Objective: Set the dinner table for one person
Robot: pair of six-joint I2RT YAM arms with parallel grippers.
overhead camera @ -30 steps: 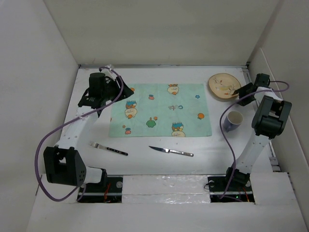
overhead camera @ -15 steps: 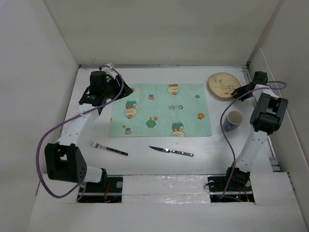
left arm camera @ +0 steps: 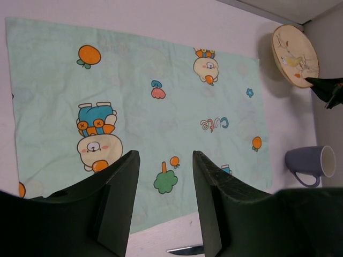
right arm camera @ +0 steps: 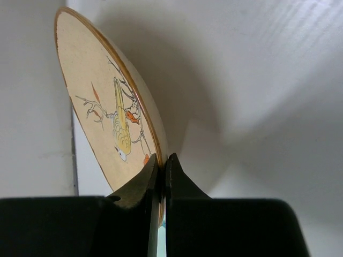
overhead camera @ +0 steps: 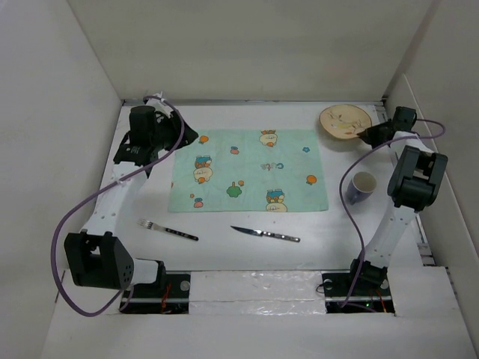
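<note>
A tan plate with a bird painting (overhead camera: 344, 120) (left arm camera: 293, 54) (right arm camera: 102, 107) is tilted up at the far right of the white dinner table (overhead camera: 224, 258). My right gripper (overhead camera: 367, 134) (right arm camera: 162, 158) is shut on its near rim. My left gripper (overhead camera: 183, 138) (left arm camera: 163, 160) hangs open over the left end of the mint-green placemat (overhead camera: 251, 170) (left arm camera: 144, 91), holding nothing. A blue-grey mug (overhead camera: 362, 185) (left arm camera: 311, 163) stands right of the mat. In front of the mat lie a fork (overhead camera: 168, 230) and a knife (overhead camera: 265, 234) (left arm camera: 185, 249).
White walls close in the table on the left, back and right. The plate is close to the back right corner. Purple cables loop from both arms over the table's sides.
My right gripper has shut on the plate's rim and tipped the plate up, shifting it slightly toward the back. My left arm has drifted left and its jaws narrowed a little.
</note>
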